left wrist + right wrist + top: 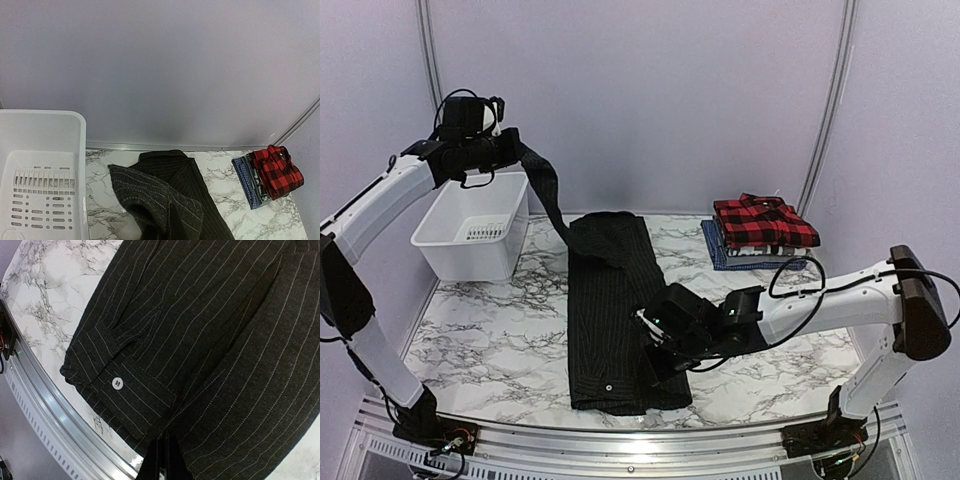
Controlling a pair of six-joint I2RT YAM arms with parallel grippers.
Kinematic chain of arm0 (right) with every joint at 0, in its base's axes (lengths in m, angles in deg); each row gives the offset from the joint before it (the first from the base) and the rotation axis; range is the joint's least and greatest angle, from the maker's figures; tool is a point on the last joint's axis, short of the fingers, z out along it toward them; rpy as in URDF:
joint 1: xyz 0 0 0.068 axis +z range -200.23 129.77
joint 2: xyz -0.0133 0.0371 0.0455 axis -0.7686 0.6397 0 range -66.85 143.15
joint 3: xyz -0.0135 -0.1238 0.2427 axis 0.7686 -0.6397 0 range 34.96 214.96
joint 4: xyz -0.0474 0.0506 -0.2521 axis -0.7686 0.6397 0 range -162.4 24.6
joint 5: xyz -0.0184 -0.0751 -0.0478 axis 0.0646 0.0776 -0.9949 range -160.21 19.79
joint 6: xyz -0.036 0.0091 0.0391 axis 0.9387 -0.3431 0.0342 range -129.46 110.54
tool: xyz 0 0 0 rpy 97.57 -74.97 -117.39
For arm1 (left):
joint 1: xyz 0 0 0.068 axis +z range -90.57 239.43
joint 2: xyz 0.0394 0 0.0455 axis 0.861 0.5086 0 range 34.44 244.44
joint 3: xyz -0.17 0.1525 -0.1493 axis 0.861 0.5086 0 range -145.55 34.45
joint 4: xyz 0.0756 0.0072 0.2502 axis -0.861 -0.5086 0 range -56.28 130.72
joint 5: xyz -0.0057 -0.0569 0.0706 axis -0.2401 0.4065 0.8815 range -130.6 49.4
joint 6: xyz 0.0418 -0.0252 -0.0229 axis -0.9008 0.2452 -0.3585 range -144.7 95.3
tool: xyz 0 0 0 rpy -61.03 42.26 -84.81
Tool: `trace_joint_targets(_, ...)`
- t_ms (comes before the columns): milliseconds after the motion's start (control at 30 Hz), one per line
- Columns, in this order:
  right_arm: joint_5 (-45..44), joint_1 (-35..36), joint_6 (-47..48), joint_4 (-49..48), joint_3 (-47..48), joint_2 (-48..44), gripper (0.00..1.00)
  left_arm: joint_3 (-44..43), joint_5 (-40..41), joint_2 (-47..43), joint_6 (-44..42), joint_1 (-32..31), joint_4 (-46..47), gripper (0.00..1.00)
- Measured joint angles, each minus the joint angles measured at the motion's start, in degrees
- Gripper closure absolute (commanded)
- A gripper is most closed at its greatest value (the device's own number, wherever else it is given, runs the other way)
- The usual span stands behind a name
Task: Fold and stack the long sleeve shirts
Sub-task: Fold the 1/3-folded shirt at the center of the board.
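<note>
Nearest, at about six o'clock on the marble bench (480,340), the right pincer (656,362) sat clamped together on the near right edge of the black pinstriped shirt (605,310), which lay as a long strip down the middle. Farther off, at ten o'clock above the white bin (465,255), the left pincer (508,150) was clamped on a sleeve (545,195) drawn up but slack, and the stack of folded shirts (762,232) sat at two o'clock. Judging from that hold, a harder pull could drag the strip askew or slip the sleeve free, likely dropping it beside the bin.
</note>
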Motion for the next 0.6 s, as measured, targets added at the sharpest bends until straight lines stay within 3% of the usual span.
trace_joint_targets(233, 2.6, 0.0, 1.14, -0.04, -0.26, 1.86, 1.0, -3.26, -0.31, 1.86, -0.15, 0.28, -1.11, 1.0)
trace_joint_targets(600, 4.02, 0.0, 1.03, -1.49, -4.13, 0.85, 1.0, -19.82, -3.78, 10.32, -0.5, 0.37, 1.9, 1.0)
